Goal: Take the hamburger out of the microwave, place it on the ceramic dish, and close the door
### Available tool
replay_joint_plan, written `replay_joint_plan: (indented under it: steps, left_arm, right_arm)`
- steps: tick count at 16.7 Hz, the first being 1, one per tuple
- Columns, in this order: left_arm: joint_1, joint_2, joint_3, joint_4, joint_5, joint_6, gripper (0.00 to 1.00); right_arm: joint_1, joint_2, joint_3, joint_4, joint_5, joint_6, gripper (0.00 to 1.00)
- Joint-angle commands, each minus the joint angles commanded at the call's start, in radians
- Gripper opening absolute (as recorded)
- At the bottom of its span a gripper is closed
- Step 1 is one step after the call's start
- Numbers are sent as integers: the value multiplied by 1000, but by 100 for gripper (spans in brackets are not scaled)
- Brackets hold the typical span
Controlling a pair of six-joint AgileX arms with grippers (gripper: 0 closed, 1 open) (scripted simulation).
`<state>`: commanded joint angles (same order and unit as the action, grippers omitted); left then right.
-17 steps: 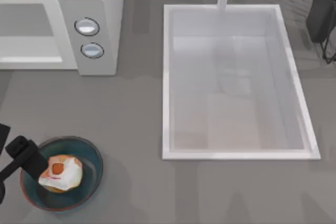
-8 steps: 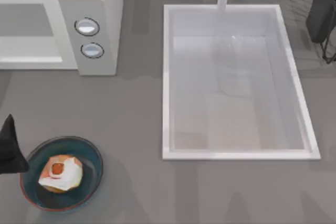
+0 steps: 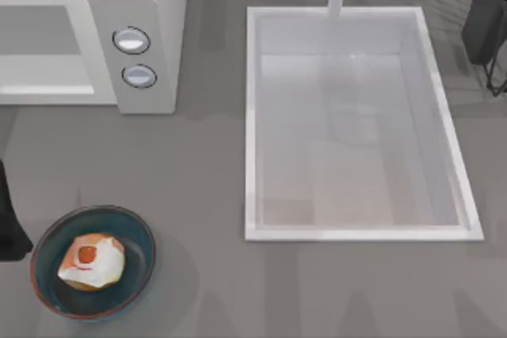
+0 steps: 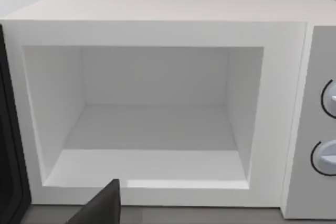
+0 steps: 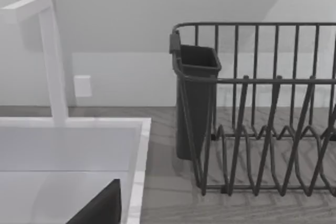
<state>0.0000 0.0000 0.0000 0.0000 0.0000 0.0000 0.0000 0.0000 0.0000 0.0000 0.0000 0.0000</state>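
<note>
- Tan-orange and white, the hamburger point(image 3: 90, 261) sits inside the ceramic dish point(image 3: 135, 227), a little toward the dish's left half, at the table's front left corner. Judged from that, two steps are done and only the door is left.
- Blue glaze and a reddish-brown rim mark the dish; it stands well apart from the microwave point(image 3: 162, 5), which is at the table's back left.
- White and bare, the microwave's cavity point(image 4: 157, 124) stands wide open in my left wrist view, with nothing on its floor.
- Dark at that view's edge is the door point(image 4: 9, 145), swung out edge-on beside the cavity's opening.
- My left gripper point(image 3: 9, 219) is at the table's left edge, just beside the dish and apart from it; I cannot tell whether its fingers are spread or pressed together.
- My right arm point(image 3: 485, 13) is parked at the front right, facing the dark dish rack point(image 5: 262, 108) and the white sink point(image 3: 252, 116).
- Risk: swinging my left arm toward the door could clip the dish's rim and slide it, or tip the hamburger out.
- Risk: a push on the door's edge, not its face, could slip off and leave it ajar.
- Risk: a hard shove might shift the whole microwave.
- Writing: I can read none; the two knobs point(image 3: 131, 40) carry no legible marks, and no brand shows.
</note>
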Motion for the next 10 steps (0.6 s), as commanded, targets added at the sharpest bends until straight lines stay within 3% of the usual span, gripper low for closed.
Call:
replay_joint_plan:
  steps: [1,10]
  left_arm:
    - [0,0,0,0,0,0,100]
    - [0,0,0,0,0,0,32]
  right_arm:
    - [0,0,0,0,0,0,100]
    - [0,0,0,0,0,0,100]
